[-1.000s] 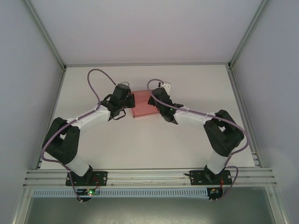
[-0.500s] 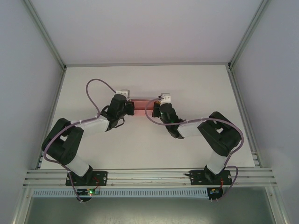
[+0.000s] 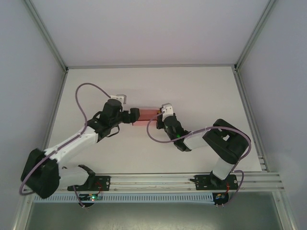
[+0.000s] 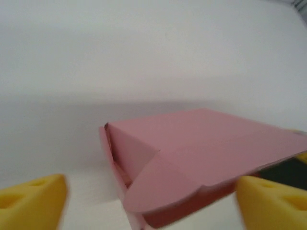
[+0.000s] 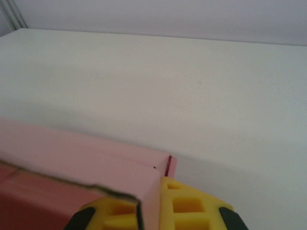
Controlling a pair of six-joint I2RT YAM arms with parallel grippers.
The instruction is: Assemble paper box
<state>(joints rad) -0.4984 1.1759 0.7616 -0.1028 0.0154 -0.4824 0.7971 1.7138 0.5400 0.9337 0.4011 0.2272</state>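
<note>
The paper box (image 3: 146, 117) is a small pink card box held just over the table's middle, between the two grippers. In the left wrist view the paper box (image 4: 201, 143) shows its open end, with a rounded flap hanging loose. My left gripper (image 3: 135, 115) is open at that end, its yellow fingertips (image 4: 33, 201) spread wide on either side of the flap. My right gripper (image 3: 159, 114) is shut on the opposite end. In the right wrist view the box's pink wall (image 5: 72, 158) is pinched between the yellow fingers (image 5: 192, 208).
The white table (image 3: 201, 91) stretches bare behind and beside the box. Metal frame posts stand at the back corners, and an aluminium rail (image 3: 153, 179) runs along the near edge. Purple cables (image 3: 88, 91) loop above both arms.
The box has turned from lying flat to showing edge-on and has come nearer. The left arm has stretched out low to the left, and both grippers have moved nearer with the box.
</note>
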